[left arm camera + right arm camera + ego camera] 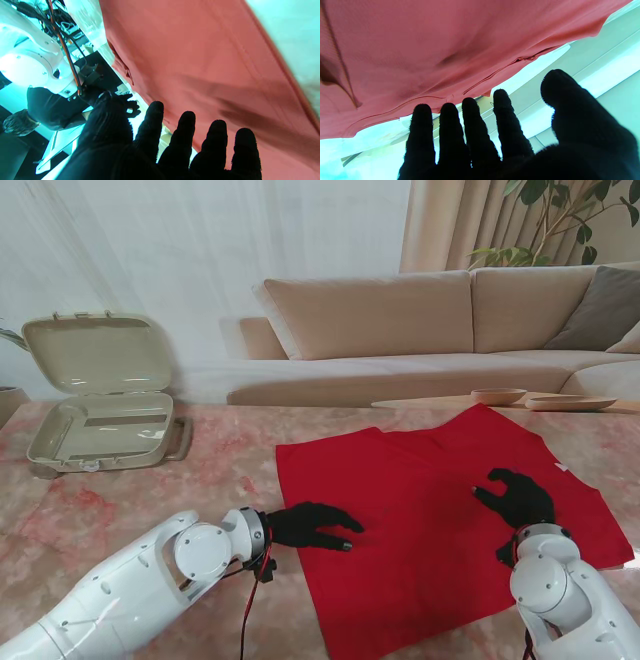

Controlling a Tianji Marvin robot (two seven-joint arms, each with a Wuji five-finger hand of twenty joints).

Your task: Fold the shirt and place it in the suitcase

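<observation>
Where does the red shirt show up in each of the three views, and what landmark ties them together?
Stand view: the red shirt lies flat on the table, right of centre, both hands over it.
Left wrist view: it fills the middle and right, beyond the left hand.
Right wrist view: it fills the upper part, beyond the right hand.
Shared landmark: the shirt's stitched hem.

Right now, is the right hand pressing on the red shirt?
No. In the stand view the right hand lies over the shirt, fingers spread; the right wrist view shows its fingers close to the cloth, but held above it.
</observation>
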